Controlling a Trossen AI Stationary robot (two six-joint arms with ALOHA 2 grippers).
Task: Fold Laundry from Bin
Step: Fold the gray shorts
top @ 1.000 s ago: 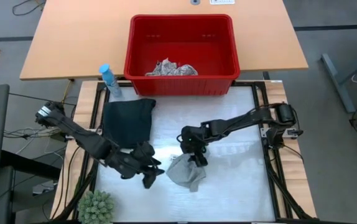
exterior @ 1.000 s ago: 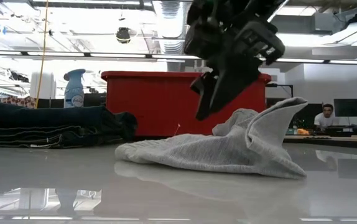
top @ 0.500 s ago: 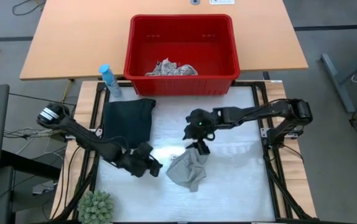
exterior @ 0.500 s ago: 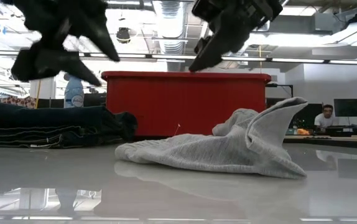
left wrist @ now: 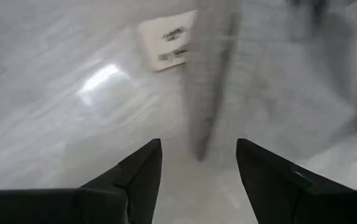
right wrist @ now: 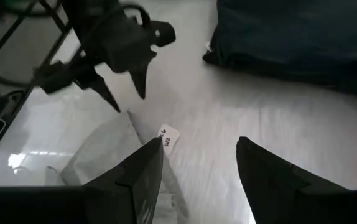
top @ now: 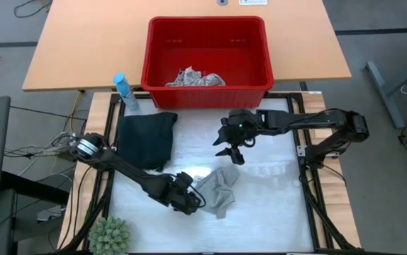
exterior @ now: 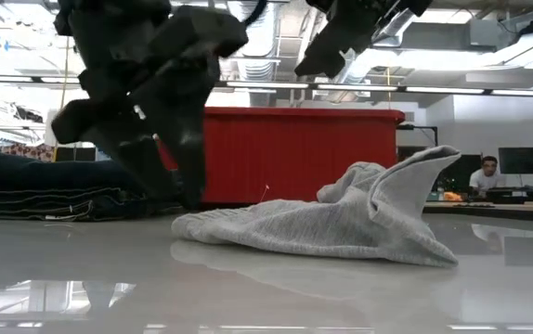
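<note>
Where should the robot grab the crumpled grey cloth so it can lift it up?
Probably the grey cloth is best pinched at its raised peak, which stands up off the table while the rest lies low. Coming straight down from above seems easiest. The open left gripper sits at the cloth's near edge; the open right gripper hangs higher.

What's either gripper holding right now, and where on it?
Nothing. Left gripper is open beside the grey cloth; right gripper is open above the table.

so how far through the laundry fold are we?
Done: dark trousers lie folded on the table. In hand: left pincer, open, is at the crumpled grey cloth; right pincer hovers open above. Left: the printed cloth sits in the red bin.
</note>
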